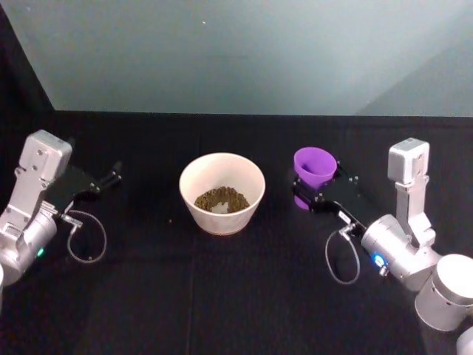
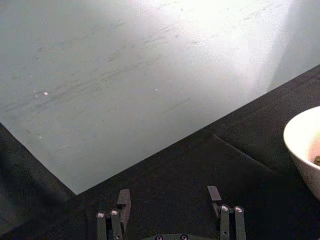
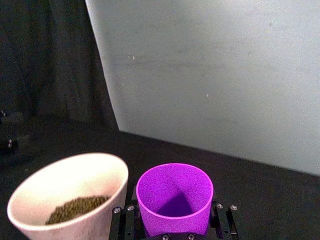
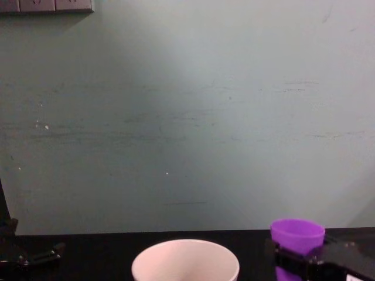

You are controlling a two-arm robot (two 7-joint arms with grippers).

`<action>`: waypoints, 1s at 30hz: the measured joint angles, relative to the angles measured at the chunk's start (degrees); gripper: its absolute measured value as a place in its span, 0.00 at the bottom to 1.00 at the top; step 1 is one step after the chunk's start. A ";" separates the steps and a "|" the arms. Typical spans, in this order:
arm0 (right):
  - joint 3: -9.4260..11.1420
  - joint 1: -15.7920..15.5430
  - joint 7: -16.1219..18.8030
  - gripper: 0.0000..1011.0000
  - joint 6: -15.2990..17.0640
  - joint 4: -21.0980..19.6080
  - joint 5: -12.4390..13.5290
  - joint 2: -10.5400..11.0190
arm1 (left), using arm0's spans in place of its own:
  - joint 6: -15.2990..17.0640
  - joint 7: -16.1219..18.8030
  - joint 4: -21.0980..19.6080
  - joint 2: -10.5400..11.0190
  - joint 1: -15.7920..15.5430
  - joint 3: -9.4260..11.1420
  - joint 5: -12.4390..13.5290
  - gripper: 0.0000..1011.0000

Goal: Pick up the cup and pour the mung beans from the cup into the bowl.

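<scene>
Right gripper (image 3: pixel 175 227) fingers (image 3: pixel 223 220) clasp the cup (image 3: pixel 174 197).

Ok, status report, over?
Right gripper shut on cup, upright, empty. Mung beans in bowl. Left gripper open, parked left. Nothing in the way.

The head view looks steeply down; the chest view looks level and low. Both share the wide pale cream bowl (image 1: pixel 222 192) (image 4: pixel 186 261) on the black counter (image 1: pixel 222 288).

Silver arms, black tools — grey cable loops.
</scene>
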 joint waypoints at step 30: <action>-0.98 0.34 0.47 0.73 -1.02 3.56 -0.09 -0.54 | 0.00 0.00 0.00 0.00 0.00 0.00 0.00 0.99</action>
